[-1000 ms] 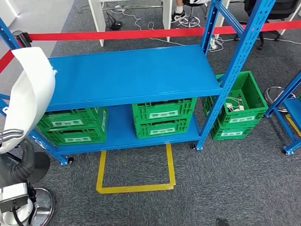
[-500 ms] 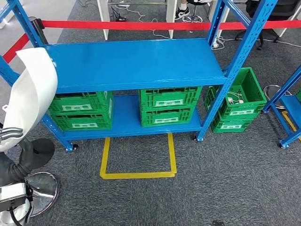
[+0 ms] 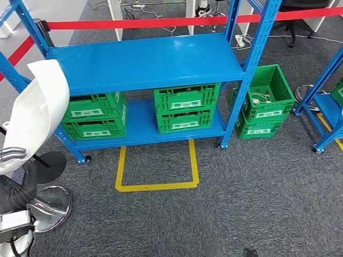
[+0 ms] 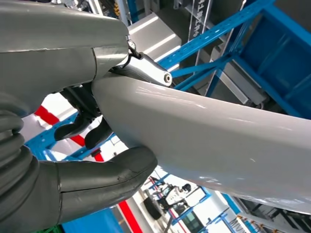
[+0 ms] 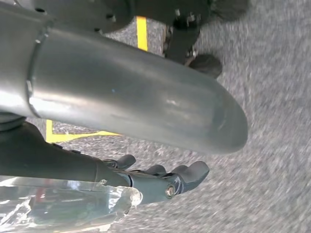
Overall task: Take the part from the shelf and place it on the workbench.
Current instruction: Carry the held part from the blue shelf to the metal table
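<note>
I count one white curved part (image 3: 38,115) in my left hand (image 4: 73,160). One blue shelf (image 3: 141,61) ahead of me, two levels. Green crates: two stacked at left (image 3: 95,115), two stacked in the middle (image 3: 184,107), two more stacked on the floor at right (image 3: 265,104), and part of another at the right edge. One whole yellow floor outline (image 3: 155,184), and part of another at the right edge. One red barrier tape (image 3: 133,23).

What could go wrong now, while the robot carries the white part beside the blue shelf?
The white part is large and smooth, and the left hand grips it at an edge, so it may slip. It is also close to the blue shelf post and could strike it. A chrome chair base lies near the robot.
</note>
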Controlling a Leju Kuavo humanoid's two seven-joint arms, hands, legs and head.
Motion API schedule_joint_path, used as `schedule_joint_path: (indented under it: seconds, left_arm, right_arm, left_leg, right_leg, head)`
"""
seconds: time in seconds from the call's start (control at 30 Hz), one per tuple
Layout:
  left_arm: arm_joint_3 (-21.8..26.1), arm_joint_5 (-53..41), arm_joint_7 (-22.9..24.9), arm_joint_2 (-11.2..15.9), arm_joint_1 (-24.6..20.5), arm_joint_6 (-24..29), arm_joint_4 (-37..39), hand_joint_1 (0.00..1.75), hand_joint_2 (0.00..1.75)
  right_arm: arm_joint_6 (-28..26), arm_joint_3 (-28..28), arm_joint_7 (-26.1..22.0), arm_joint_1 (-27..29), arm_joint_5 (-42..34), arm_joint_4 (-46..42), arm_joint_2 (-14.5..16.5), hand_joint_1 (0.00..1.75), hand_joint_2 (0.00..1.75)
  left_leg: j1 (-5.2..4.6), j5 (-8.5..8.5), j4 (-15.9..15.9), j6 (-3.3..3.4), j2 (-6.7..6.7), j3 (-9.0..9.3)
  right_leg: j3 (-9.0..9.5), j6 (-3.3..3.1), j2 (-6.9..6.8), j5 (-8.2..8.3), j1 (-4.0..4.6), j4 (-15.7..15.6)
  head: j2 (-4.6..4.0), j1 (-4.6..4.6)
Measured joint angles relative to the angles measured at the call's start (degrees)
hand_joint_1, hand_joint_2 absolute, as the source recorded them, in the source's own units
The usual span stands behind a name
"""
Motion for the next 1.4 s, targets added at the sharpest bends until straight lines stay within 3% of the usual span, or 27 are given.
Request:
schedule_joint_path:
  seconds: [0.03, 0.07, 0.1, 0.13, 0.17, 0.23, 0.3, 0.33, 0.4, 0.47, 0.53, 0.6, 0.7, 0.8, 0.87, 0.93, 1.0, 1.07, 1.17, 1.2, 1.23, 1.27, 1.33, 1.4]
  left_arm:
    - [0.07, -0.01, 0.0, 0.01, 0.01, 0.0, 0.0, 1.75, 1.75]
    - [0.1, -0.01, 0.0, 0.01, 0.01, 0.0, 0.0, 1.75, 1.75]
    - [0.11, -0.01, 0.0, 0.01, 0.03, 0.0, 0.0, 1.75, 1.75]
    - [0.11, -0.01, 0.0, 0.01, 0.03, 0.0, 0.0, 1.75, 1.75]
    - [0.12, -0.01, 0.0, 0.01, 0.03, 0.0, -0.01, 1.75, 1.75]
    - [0.12, -0.01, 0.0, 0.01, -0.03, -0.01, -0.03, 1.75, 1.75]
    - [0.13, -0.01, 0.0, -0.01, -0.11, -0.03, -0.19, 1.75, 1.75]
    - [0.15, -0.01, 0.0, -0.02, -0.08, -0.04, -0.27, 1.75, 1.75]
    - [0.22, -0.01, 0.0, -0.04, 0.06, -0.04, -0.37, 1.75, 1.75]
    - [0.28, -0.01, 0.0, -0.05, 0.15, -0.04, -0.42, 1.75, 1.75]
    - [0.34, -0.01, 0.0, -0.05, 0.23, 0.0, -0.44, 1.75, 1.75]
    - [0.44, -0.01, 0.0, -0.05, 0.41, 0.1, -0.44, 1.75, 1.75]
    - [0.56, -0.02, -0.02, -0.05, 0.72, 0.2, -0.44, 1.75, 1.75]
    - [0.57, -0.03, -0.02, -0.05, 0.75, 0.21, -0.44, 1.75, 1.75]
    - [0.58, -0.03, -0.02, -0.07, 0.76, 0.22, -0.45, 1.75, 1.75]
    - [0.77, -0.07, -0.02, -0.09, 0.83, 0.27, -0.68, 1.75, 1.75]
    - [1.03, -0.13, -0.02, -0.11, 0.89, 0.32, -0.92, 1.75, 1.75]
    - [1.19, -0.16, -0.02, -0.1, 0.89, 0.33, -1.05, 1.75, 1.75]
    - [1.28, -0.16, -0.02, -0.07, 0.95, 0.33, -1.21, 1.75, 1.75]
    - [1.28, -0.16, -0.02, -0.08, 1.01, 0.33, -1.21, 1.75, 1.75]
    - [1.28, -0.16, -0.02, -0.09, 1.06, 0.33, -1.21, 1.75, 1.75]
    - [1.28, -0.16, -0.02, -0.09, 1.09, 0.33, -1.22, 1.75, 1.75]
    - [1.28, -0.16, -0.02, -0.09, 1.1, 0.32, -1.33, 1.75, 1.75]
    - [1.29, -0.16, -0.03, -0.08, 1.13, 0.31, -1.5, 1.75, 1.75]
  right_arm:
    - [-0.03, -0.03, -0.01, 0.02, -0.01, 0.0, 0.0, 0.0, 0.0]
    - [-0.04, -0.05, -0.01, 0.02, -0.02, 0.0, 0.0, 0.0, 0.0]
    - [-0.03, -0.07, -0.02, 0.04, -0.03, 0.0, 0.01, 0.0, 0.0]
    - [-0.03, -0.08, -0.02, 0.06, -0.04, 0.0, 0.02, 0.0, 0.0]
    - [-0.02, -0.08, -0.02, 0.06, -0.04, 0.0, 0.05, 0.0, 0.0]
    - [-0.02, -0.09, -0.02, 0.03, -0.05, 0.0, 0.16, 0.0, 0.0]
    - [-0.06, -0.09, -0.06, 0.01, -0.05, 0.0, 0.25, 0.0, 0.0]
    - [-0.1, -0.1, -0.09, 0.02, -0.05, 0.0, 0.26, 0.0, 0.0]
    - [-0.2, -0.1, -0.2, 0.16, -0.02, 0.0, 0.26, 0.0, 0.0]
    - [-0.33, -0.1, -0.37, 0.34, 0.03, 0.0, 0.27, 0.0, 0.0]
    - [-0.39, -0.1, -0.52, 0.39, 0.04, 0.0, 0.29, 0.0, 0.0]
    - [-0.33, -0.1, -0.67, 0.4, 0.01, 0.0, 0.31, 0.0, 0.0]
    - [-0.16, -0.12, -0.85, 0.42, -0.01, 0.0, 0.31, 0.0, 0.0]
    - [-0.12, -0.12, -0.9, 0.41, -0.01, 0.0, 0.31, 0.0, 0.0]
    - [-0.1, -0.12, -0.95, 0.36, 0.0, 0.0, 0.31, 0.0, 0.0]
    - [-0.02, -0.11, -1.07, -0.01, 0.02, 0.0, 0.35, 0.0, 0.0]
    - [0.11, -0.12, -1.14, -0.16, 0.1, 0.0, 0.4, 0.0, 0.0]
    - [0.24, -0.17, -1.1, 0.04, 0.25, 0.0, 0.41, 0.0, 0.0]
    - [0.39, -0.22, -1.04, 0.07, 0.35, 0.0, 0.42, 0.0, 0.0]
    - [0.44, -0.22, -1.02, 0.12, 0.36, 0.0, 0.42, 0.0, 0.0]
    - [0.47, -0.23, -0.98, 0.2, 0.37, 0.0, 0.42, 0.0, 0.0]
    - [0.5, -0.24, -0.93, 0.28, 0.37, 0.0, 0.43, 0.0, 0.0]
    - [0.53, -0.25, -0.86, 0.31, 0.38, 0.01, 0.49, 0.0, 0.0]
    - [0.56, -0.25, -0.83, 0.14, 0.41, 0.02, 0.56, 0.0, 0.0]
  left_leg:
    - [0.01, -2.94, 3.98, -0.16, 0.0, -0.94]
    - [0.01, -4.69, 7.73, -0.28, 0.0, -1.62]
    - [0.01, -4.94, 10.3, -0.32, 0.0, -1.69]
    - [0.01, -3.9, 11.04, -0.3, -0.01, -0.94]
    - [0.01, -2.21, 9.68, -0.21, -0.01, 0.79]
    - [-0.04, -0.29, 2.31, 0.15, -0.01, 6.66]
    - [-0.14, -1.35, -4.87, 0.75, -0.02, 11.38]
    - [-0.26, -1.88, -6.55, 1.1, -0.04, 12.23]
    - [-0.26, -1.47, -7.06, 1.97, 0.01, 11.74]
    - [-0.12, -0.52, -7.13, 2.81, 0.09, 11.01]
    - [-0.09, 0.4, -7.1, 3.19, 0.13, 10.0]
    - [-0.11, 1.28, -7.03, 3.16, 0.13, 8.88]
    - [-0.08, 2.03, -6.95, 2.88, 0.15, 7.94]
    - [-0.05, 2.13, -6.94, 2.78, 0.2, 7.82]
    - [-0.01, 2.23, -6.87, 2.66, 0.45, 7.72]
    - [-0.19, 2.51, -6.57, 2.05, 1.26, 7.48]
    - [-0.33, 2.53, -6.15, 1.2, 2.07, 7.2]
    - [-0.22, 0.32, -3.6, 0.61, 1.78, 6.04]
    - [-0.18, -5.79, 7.26, 0.34, 0.8, 1.36]
    - [-0.19, -6.58, 9.99, 0.41, 0.67, 0.23]
    - [-0.21, -6.21, 10.74, 0.58, 0.57, 0.02]
    - [-0.23, -4.73, 9.12, 0.82, 0.37, 0.95]
    - [-0.28, -0.71, 1.65, 1.51, -1.44, 4.79]
    - [-0.13, 1.11, -4.37, 1.9, -3.46, 7.56]
  right_leg:
    - [-0.79, -0.16, -0.01, 0.77, 0.03, 0.06]
    - [-1.62, -0.17, -0.01, 1.49, 0.07, 0.16]
    - [-2.58, -0.13, -0.02, 2.15, 0.1, 0.32]
    - [-3.57, -0.04, -0.02, 2.72, 0.12, 0.57]
    - [-4.53, 0.09, -0.01, 3.21, 0.12, 0.87]
    - [-6.14, 0.44, 0.06, 4.05, 0.21, 1.64]
    - [-7.16, 0.95, 0.12, 4.8, 0.42, 2.24]
    - [-7.45, 1.22, 0.12, 5.21, 0.47, 2.3]
    - [-8.01, 1.85, 0.1, 5.69, 0.3, 2.37]
    - [-9.43, 2.55, 0.15, 3.27, 0.12, 5.21]
    - [-12.05, 3.1, 0.17, -1.6, -0.02, 12.58]
    - [-13.39, 3.37, 0.16, -4.44, -0.09, 18.44]
    - [-10.3, 3.38, 0.15, -3.16, -0.12, 15.99]
    - [-8.79, 3.34, 0.11, -2.31, -0.14, 13.84]
    - [-5.96, 3.31, -0.48, -0.96, -0.16, 9.66]
    - [-2.97, 2.54, -1.11, 0.11, 0.1, 4.12]
    - [-2.16, 1.25, -0.8, 0.49, 0.32, 1.73]
    - [-2.48, 0.29, -0.03, 1.11, 0.21, 1.71]
    - [-3.47, -0.36, 1.28, 2.01, 0.23, 1.73]
    - [-3.76, -0.36, 1.8, 2.21, 0.28, 1.74]
    - [-3.96, -0.33, 2.38, 2.39, 0.34, 1.76]
    - [-4.07, -0.26, 2.99, 2.54, 0.39, 1.76]
    - [-4.21, 0.0, 4.25, 2.8, 0.51, 1.8]
    - [-4.84, 0.42, 5.46, 3.09, 0.64, 2.15]
  head:
    - [0.0, -0.08]
    - [-0.01, -0.09]
    - [-0.01, -0.09]
    - [-0.01, -0.09]
    - [-0.01, -0.1]
    - [0.0, -0.12]
    - [0.0, -0.05]
    - [0.0, -0.02]
    - [0.0, 0.02]
    - [0.0, 0.2]
    - [0.0, 0.39]
    - [0.0, 0.4]
    - [0.0, 0.4]
    - [0.0, 0.39]
    - [0.0, 0.41]
    - [0.0, 0.35]
    - [-0.01, 0.3]
    - [-0.01, 0.26]
    - [0.0, 0.23]
    - [0.0, 0.23]
    - [0.0, 0.23]
    - [0.0, 0.24]
    - [0.0, 0.25]
    - [0.0, 0.3]
